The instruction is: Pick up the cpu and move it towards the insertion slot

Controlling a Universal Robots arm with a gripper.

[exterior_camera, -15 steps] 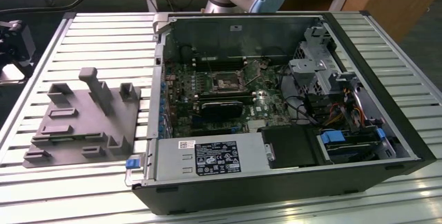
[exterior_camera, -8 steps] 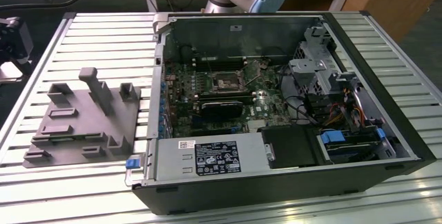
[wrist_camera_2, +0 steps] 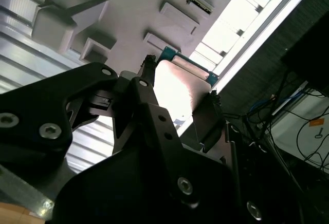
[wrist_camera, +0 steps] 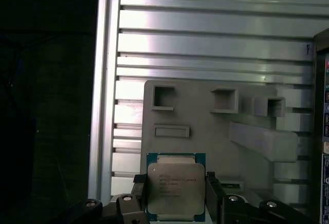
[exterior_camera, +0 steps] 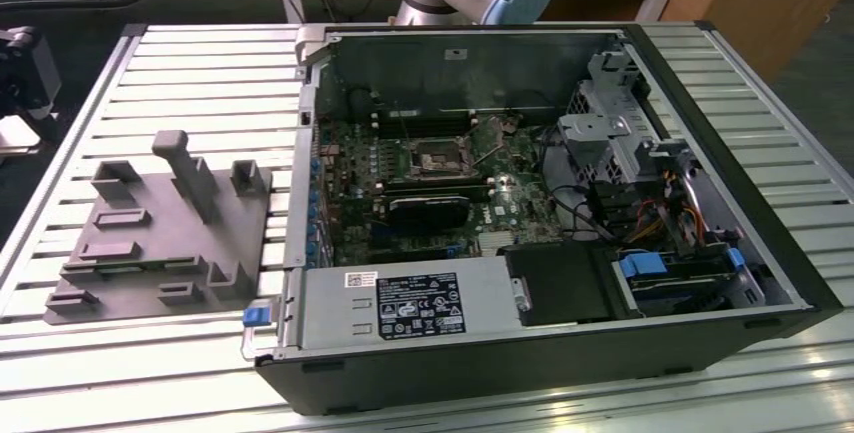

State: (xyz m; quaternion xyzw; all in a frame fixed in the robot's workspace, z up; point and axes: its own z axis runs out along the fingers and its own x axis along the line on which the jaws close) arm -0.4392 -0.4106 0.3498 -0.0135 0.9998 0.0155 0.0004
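Fingers (wrist_camera: 212, 196) pinch the cpu (wrist_camera: 176, 185) by two opposite edges, over the grey fixture (wrist_camera: 205, 131) on the desk (wrist_camera: 205, 34). You want it level and the grip firm, heading for the insertion slot (exterior_camera: 438, 161) inside the computer case (exterior_camera: 534, 373).

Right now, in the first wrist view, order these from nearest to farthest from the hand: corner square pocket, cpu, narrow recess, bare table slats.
1. cpu, gripped in the hand.
2. narrow recess, in the grey fixture just past the cpu.
3. corner square pocket, at the fixture's far corner.
4. bare table slats, beyond the fixture.
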